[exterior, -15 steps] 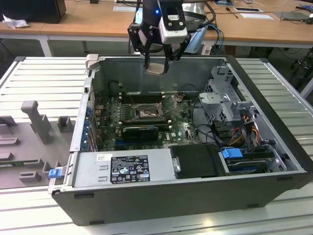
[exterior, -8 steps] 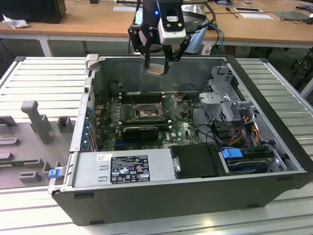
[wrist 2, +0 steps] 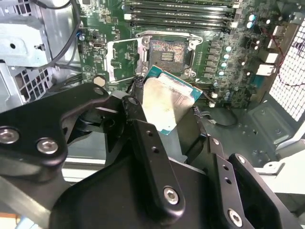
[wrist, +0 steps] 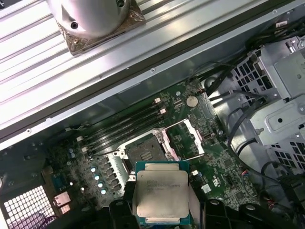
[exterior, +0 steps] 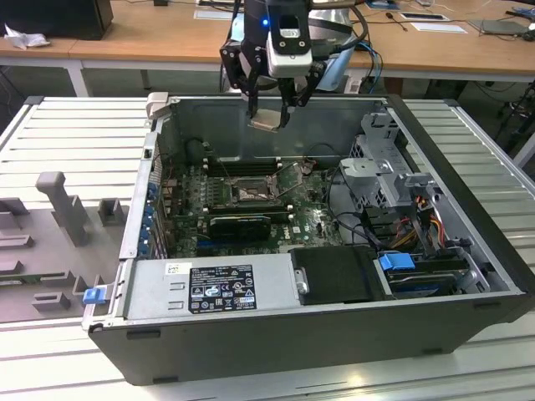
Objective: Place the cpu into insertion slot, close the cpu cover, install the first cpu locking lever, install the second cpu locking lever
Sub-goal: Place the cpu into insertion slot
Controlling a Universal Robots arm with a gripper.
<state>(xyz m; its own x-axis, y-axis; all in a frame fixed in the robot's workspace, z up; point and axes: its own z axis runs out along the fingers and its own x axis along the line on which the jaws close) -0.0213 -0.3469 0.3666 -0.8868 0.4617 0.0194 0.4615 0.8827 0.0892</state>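
Exterior view has the gripper [exterior: 269, 113] hanging over the open computer case [exterior: 334, 334] that's sitting on the desk [exterior: 67, 117]. The jaws are clamping the cpu [exterior: 265, 123] by its edges, silvery top up. The chip is hovering well above the motherboard [wrist 2: 224, 57], touching nothing else. In both wrist views the socket [wrist: 143, 151] is sitting bare and the cpu cover [wrist: 196, 138] is lying flipped open right beside it. So I'd say step one, the placing, is what's going on, with nothing seated yet. My guess is it's calling for squaring the chip to the socket, since it's looking twisted against it in the second wrist view, then lowering it flat.
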